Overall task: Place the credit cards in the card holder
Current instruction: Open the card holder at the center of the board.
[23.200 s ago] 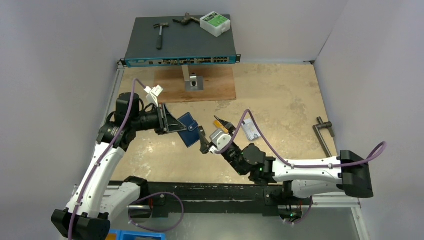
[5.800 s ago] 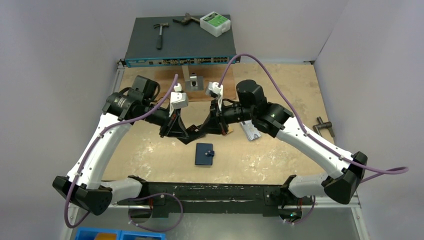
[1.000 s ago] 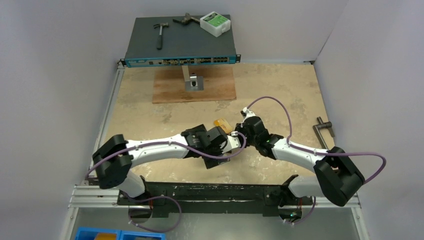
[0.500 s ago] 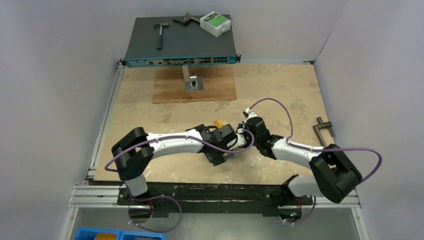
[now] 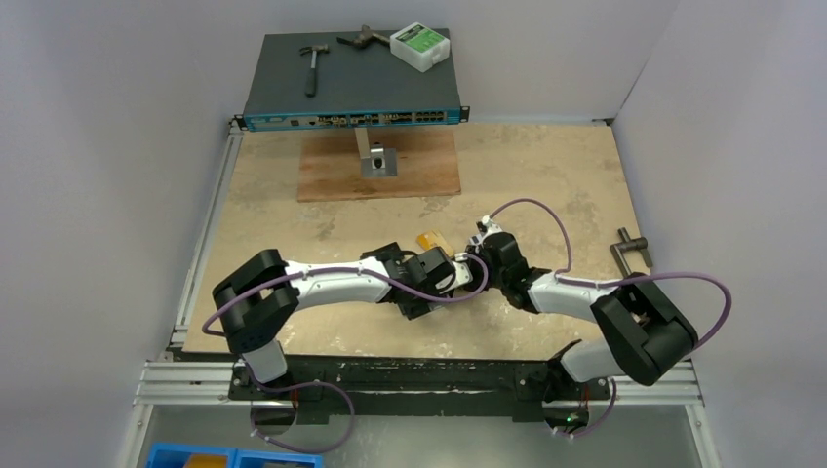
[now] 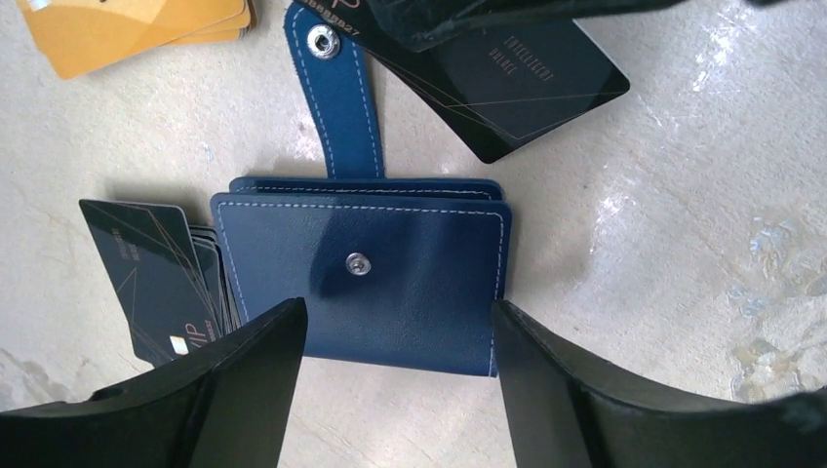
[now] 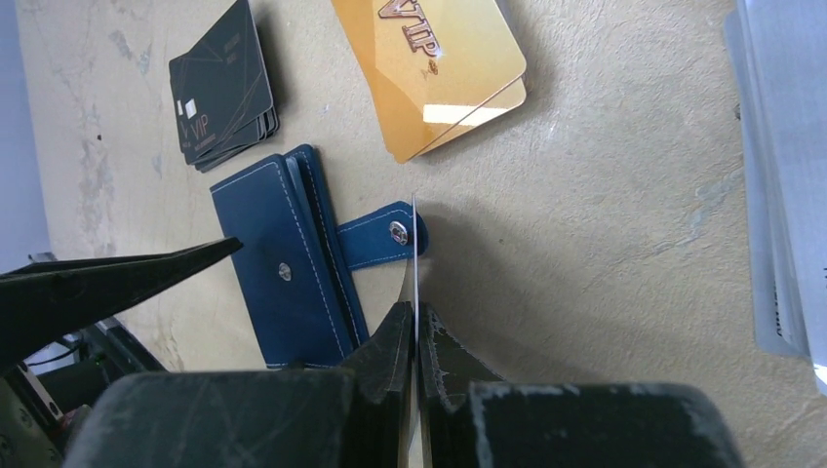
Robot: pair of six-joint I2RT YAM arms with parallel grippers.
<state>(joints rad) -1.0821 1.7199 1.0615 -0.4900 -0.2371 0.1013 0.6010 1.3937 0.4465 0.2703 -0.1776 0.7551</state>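
The card holder [image 6: 361, 283], a navy-blue wallet, lies closed on the table with its snap tab [image 6: 332, 78] unfastened and flat. My left gripper [image 6: 395, 312] hangs open over it, one finger over each end. My right gripper [image 7: 414, 312] is shut on a black credit card [image 6: 527, 78], seen edge-on [image 7: 414, 253] just above the tab. A stack of black cards [image 7: 224, 88] lies beside the holder. Orange-gold cards [image 7: 439, 68] lie beyond the tab, also visible from above [image 5: 429, 239]. In the top view both grippers hide the holder.
A pale grey card [image 7: 780, 175] lies at the right. At the back, a network switch [image 5: 351, 93] carries a hammer [image 5: 312, 63] and a white-green box [image 5: 419, 47]. A wooden board [image 5: 332, 175] holds a metal bracket [image 5: 375, 161]. A metal tool [image 5: 632, 255] lies right.
The left arm's shoulder and elbow have swung right while its gripper came down over the card holder. The right arm has folded in closer, now gripping its card.
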